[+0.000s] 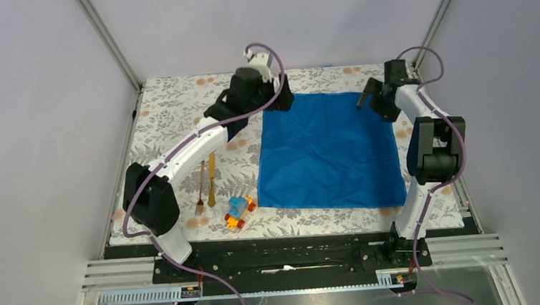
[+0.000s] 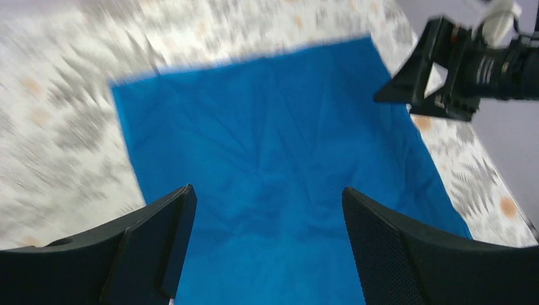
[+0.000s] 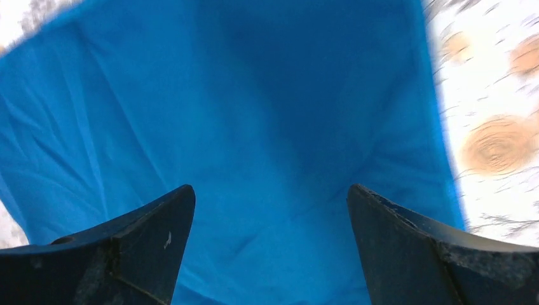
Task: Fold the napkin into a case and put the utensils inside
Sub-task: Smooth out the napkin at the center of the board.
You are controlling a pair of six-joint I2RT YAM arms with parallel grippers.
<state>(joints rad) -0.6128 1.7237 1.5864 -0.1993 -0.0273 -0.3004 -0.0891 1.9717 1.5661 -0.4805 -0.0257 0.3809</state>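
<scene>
The table point(image 1: 177, 101), covered in a pale leaf-patterned cloth, fills the middle of the top view. The napkin point(image 1: 328, 152) lies spread out flat on it, a single blue sheet, right of centre in the frame, with light creases across its surface. Its lower edge ends short of the table's lower edge.

The left arm point(image 1: 181, 155) reaches from the lower left up to the napkin's upper left corner. The right arm point(image 1: 431, 141) rises along the right side of the frame to the napkin's upper right corner.

The left claw point(image 1: 282, 95) sits over the upper left corner. In its own view the left claw point(image 2: 267, 194) stands wide open with nothing between the fingers, only the napkin point(image 2: 273, 146) below. The right claw point(image 1: 368, 97) is at the other upper corner and shows in the upper right of the left wrist view point(image 2: 419, 82). Seen from its wrist, the right claw point(image 3: 270, 190) is spread wide too and grips nothing, with the napkin point(image 3: 254, 114) beneath.

The knife point(image 1: 211, 178) and the fork point(image 1: 200, 190) lie side by side on the table, left of the napkin and apart from it, below the left arm. A small blue and orange toy car point(image 1: 239, 212) sits just off the napkin's lower left corner.
</scene>
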